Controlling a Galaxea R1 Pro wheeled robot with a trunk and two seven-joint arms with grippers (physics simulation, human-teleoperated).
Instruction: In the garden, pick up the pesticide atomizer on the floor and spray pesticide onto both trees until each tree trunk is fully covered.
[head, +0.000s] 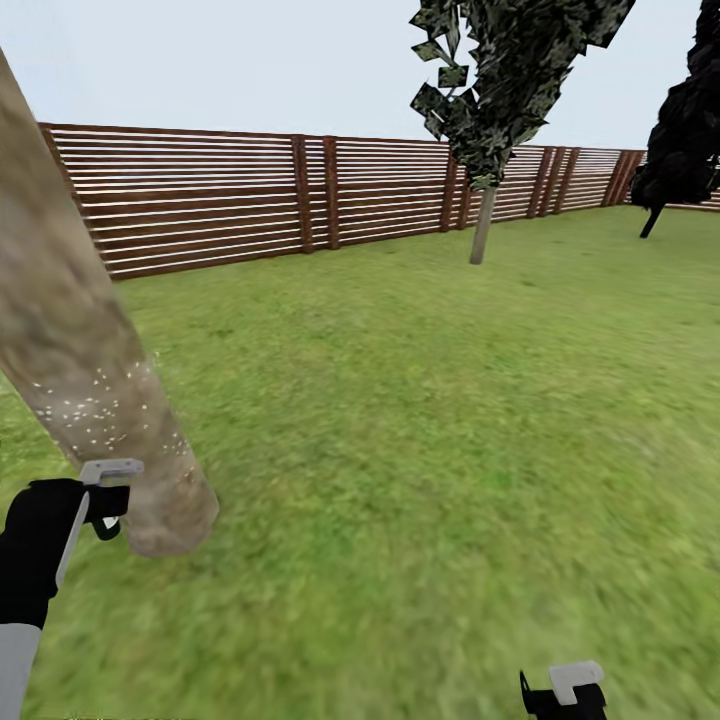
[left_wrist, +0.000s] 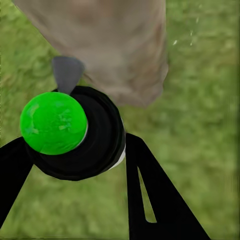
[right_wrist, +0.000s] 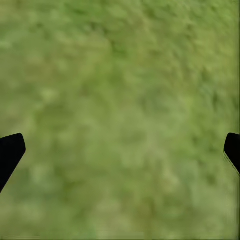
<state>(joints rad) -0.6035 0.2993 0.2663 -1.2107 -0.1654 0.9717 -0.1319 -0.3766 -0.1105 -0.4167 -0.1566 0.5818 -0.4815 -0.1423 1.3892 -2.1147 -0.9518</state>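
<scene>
left hand (left_wrist: 75, 165) clamped on atomizer (left_wrist: 75, 132), nozzle facing near trunk (head: 70, 370) just ahead | specks low only, trunk runs up-left | right hand (right_wrist: 120, 150) spread, empty | second tree (head: 483, 225) far ahead-right

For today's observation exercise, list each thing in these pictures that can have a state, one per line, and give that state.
Near tree trunk: leaning in the head view, dotted with white specks on its lower part.
Far tree trunk: standing by the fence, no specks discernible.
Left gripper: shut on a black object with a green cap, beside the near trunk.
Right gripper: jaws wide apart, empty, over grass.
</scene>
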